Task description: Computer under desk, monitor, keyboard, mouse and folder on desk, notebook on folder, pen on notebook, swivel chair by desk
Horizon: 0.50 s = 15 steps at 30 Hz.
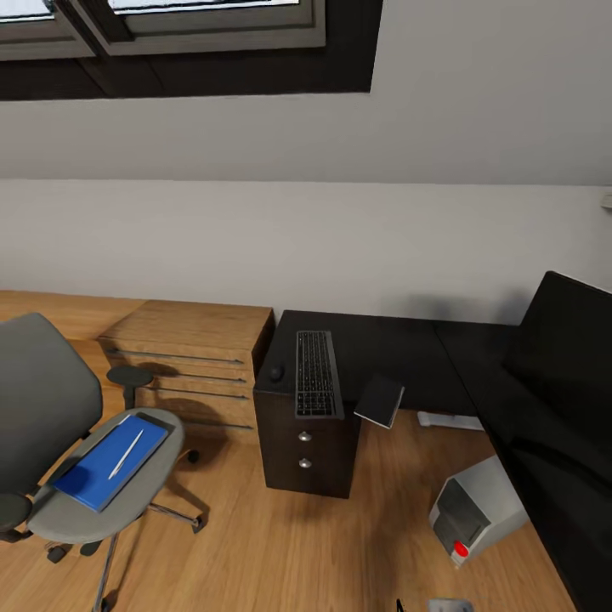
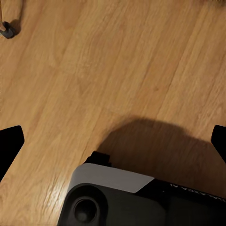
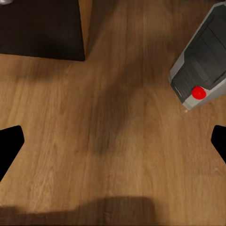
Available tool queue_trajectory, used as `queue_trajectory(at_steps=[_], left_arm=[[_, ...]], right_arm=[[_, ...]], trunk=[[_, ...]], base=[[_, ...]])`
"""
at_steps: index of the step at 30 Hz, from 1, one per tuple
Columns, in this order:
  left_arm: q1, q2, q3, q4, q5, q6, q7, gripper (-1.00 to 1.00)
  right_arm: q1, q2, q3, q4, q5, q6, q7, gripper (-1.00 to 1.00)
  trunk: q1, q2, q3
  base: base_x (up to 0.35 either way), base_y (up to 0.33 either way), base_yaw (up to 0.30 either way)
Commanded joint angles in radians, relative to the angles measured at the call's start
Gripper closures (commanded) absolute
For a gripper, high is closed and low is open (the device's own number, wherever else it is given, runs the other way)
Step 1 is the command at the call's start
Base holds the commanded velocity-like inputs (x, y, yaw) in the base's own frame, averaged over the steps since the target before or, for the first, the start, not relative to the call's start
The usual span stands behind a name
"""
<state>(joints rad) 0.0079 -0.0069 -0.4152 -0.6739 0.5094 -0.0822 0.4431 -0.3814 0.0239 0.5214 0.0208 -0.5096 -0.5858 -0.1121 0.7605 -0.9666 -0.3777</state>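
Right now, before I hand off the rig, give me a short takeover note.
Left gripper and right gripper: both open, empty, hanging over the wooden floor.
Keyboard and mouse lie on the desk; a dark notebook overhangs its front edge.
Blue folder with the pen on it sits on the swivel chair.
Computer stands on the floor by the desk's right wing.
Monitor at right.
Left: folder to desk, notebook and pen stacked, chair moved in.
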Motion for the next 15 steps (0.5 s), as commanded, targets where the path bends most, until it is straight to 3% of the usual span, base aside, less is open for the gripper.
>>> queue_trajectory(at_steps=[1,15], left_arm=[[0.0,0.001,-0.005,-0.001,0.011,-0.006,0.006,-1.0],[0.0,-0.002,-0.005,-0.003,0.008,-0.009,0.014,-1.0]], right_arm=[[-0.001,0.001,0.008,0.002,-0.003,-0.003,-0.005,-1.0],[-0.001,0.017,0.008,0.002,-0.003,-0.003,-0.004,-1.0]], trunk=[[-0.004,0.007,0.002],[-0.057,0.105,0.046]], base=[[0.0,0.0,0.0],[0.0,0.0,0.0]])
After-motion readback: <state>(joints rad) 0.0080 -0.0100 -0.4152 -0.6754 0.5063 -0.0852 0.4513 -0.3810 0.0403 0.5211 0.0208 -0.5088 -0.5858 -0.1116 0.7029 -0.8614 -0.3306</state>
